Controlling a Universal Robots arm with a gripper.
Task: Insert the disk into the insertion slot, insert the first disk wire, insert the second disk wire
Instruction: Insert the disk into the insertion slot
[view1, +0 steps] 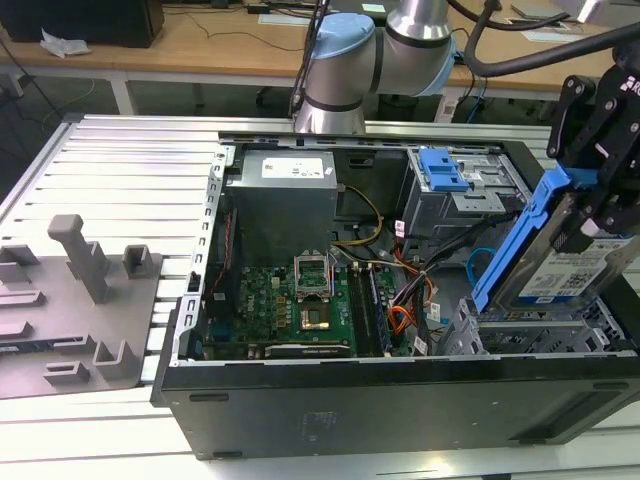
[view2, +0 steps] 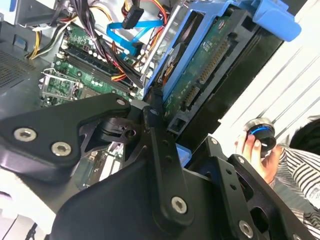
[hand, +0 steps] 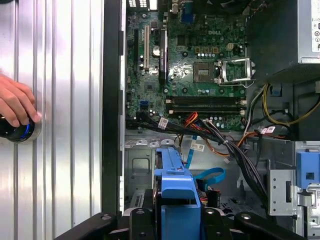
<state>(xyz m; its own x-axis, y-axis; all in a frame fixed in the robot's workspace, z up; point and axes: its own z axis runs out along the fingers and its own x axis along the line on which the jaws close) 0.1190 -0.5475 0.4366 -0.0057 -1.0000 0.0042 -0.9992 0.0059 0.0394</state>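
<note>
Step one in hand: disk insertion. Gripper (view1: 598, 212) clamped on disk (view1: 560, 268) in blue carrier (view1: 520, 235), tilted, just above insertion slot (view1: 525, 332), unseated. Blue wire (view1: 480, 262) lay loose beside slot, unplugged. Judged need: level disk with slot mouth, slide straight.

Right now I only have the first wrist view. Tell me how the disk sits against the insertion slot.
Observer: In the exterior view the disk hangs tilted in the gripper, its lower end near the insertion slot, not seated in it.
Operator: Give me its faces.
Observer: The labelled face looks toward the exterior camera; the second wrist view shows the green circuit board on the other side.
Operator: Check the wires.
Observer: In the second wrist view the blue wire ends in a loose plug, apart from the disk.
</note>
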